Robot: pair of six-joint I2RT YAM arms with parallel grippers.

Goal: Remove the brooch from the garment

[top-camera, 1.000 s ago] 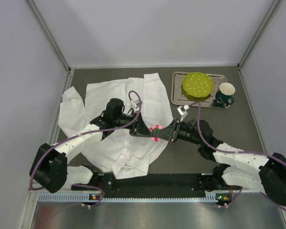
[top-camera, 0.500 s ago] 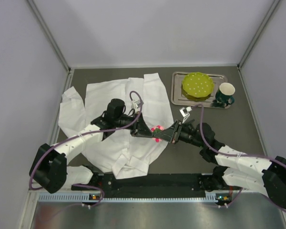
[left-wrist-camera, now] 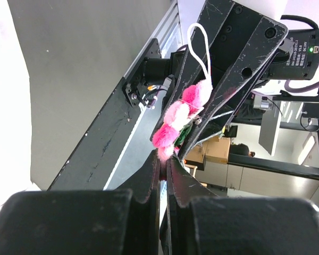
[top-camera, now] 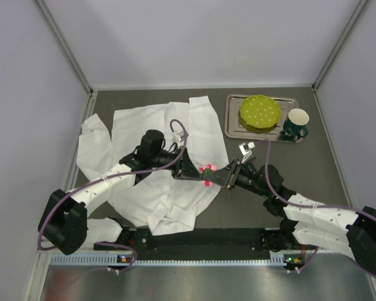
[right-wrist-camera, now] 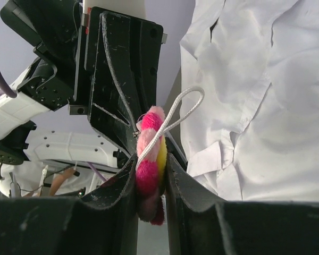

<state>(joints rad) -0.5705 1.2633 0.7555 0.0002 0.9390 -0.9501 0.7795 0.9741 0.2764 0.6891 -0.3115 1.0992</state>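
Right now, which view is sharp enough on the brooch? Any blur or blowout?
Top external: evenly lit and sharp, but the brooch is tiny. Left wrist: brooch in focus, its own fingers dark and blurred. Right wrist: brooch sharp, the garment bright, folds still readable.

The brooch (right-wrist-camera: 150,159) is fuzzy pink plush with a yellow patch, and carries a braided white cord loop (right-wrist-camera: 187,102). The shirt (top-camera: 141,125) is thin white cloth, matt and wrinkled. The left gripper (top-camera: 189,170) and right gripper (top-camera: 218,176) are matt black plastic, their fingers (right-wrist-camera: 117,69) scuffed with fine pale scratches. The table (top-camera: 269,200) is dull dark grey. At its far right corner, the tray (top-camera: 232,120) is shiny metal, the plate (top-camera: 260,111) speckled yellow-green, and the mug (top-camera: 296,123) glossy dark green.
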